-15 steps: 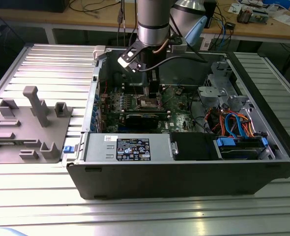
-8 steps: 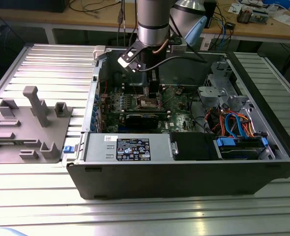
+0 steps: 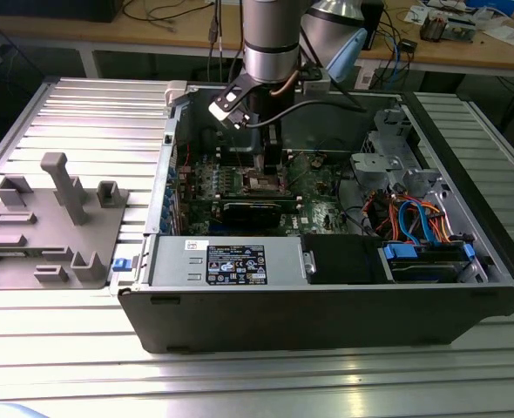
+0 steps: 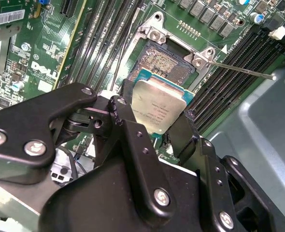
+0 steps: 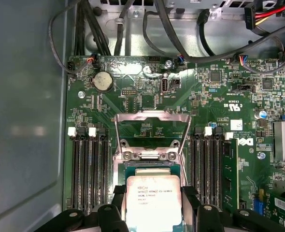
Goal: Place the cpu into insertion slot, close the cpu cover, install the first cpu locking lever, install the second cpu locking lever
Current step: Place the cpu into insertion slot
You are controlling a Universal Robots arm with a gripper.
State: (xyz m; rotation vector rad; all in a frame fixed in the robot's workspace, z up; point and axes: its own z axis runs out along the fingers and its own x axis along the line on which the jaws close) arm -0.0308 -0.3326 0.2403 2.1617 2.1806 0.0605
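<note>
In the second wrist view we've got the tool closed on the cpu by two opposite edges. The chip is face-up at mid-frame, the insertion slot is just past it toward upper centre, and a thin locking lever pokes off to the upper right. In the first wrist view the cpu cover stands flipped open just beyond the slot. We can't tell if the chip is hovering or touching, since it hides the slot's near edge.

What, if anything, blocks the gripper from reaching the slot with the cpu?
Probably nothing, so likely yes: the gripper holds the cpu right by the slot, whose cover is swung open, leaving the contacts bare.
</note>
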